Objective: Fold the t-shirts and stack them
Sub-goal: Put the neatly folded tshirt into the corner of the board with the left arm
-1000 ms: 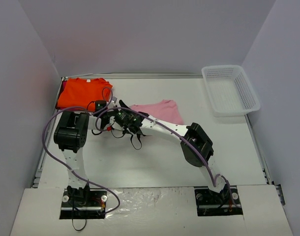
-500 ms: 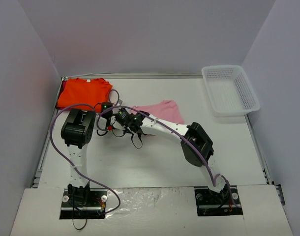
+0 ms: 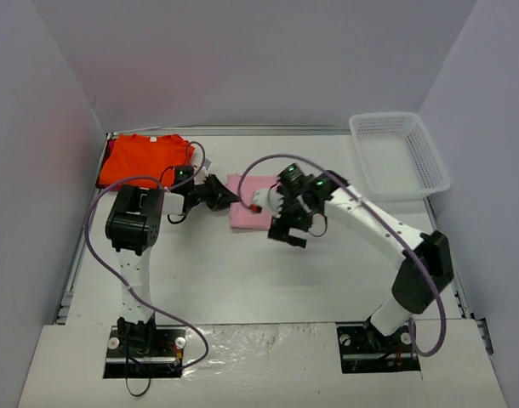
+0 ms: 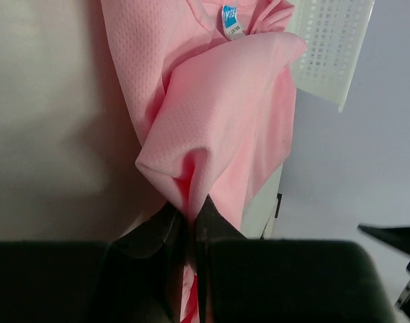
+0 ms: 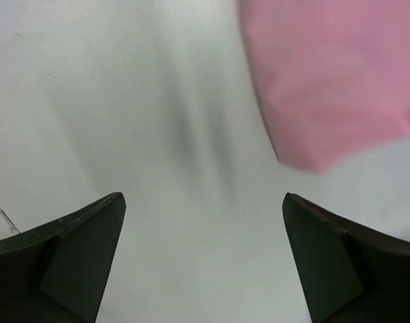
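The white tabletop (image 3: 268,272) is seen from above, with both arm bases at its near edge. A white plastic mesh basket (image 3: 396,161) is located at the far right corner. The orange t-shirt (image 3: 145,159) is laid flat at the far left corner. The pink t-shirt (image 3: 245,214) is folded into a small rectangle nearer the far edge than the near one, slightly left of the middle, between the orange t-shirt and the basket and apart from both. The left gripper (image 3: 230,197) is reached in from the left, and its fingers are pressed together on a ridge of pink cloth at the rectangle's left side. In the left wrist view the fabric (image 4: 218,114) is seen gathered into the closed tips (image 4: 191,214). The right gripper (image 3: 287,231) is held at the rectangle's near right side with its fingers spread wide. In the right wrist view bare tabletop is seen between the tips (image 5: 201,198), and the pink cloth (image 5: 333,74) lies beyond them, untouched. A blue neck label (image 4: 230,20) is visible on the pink t-shirt.
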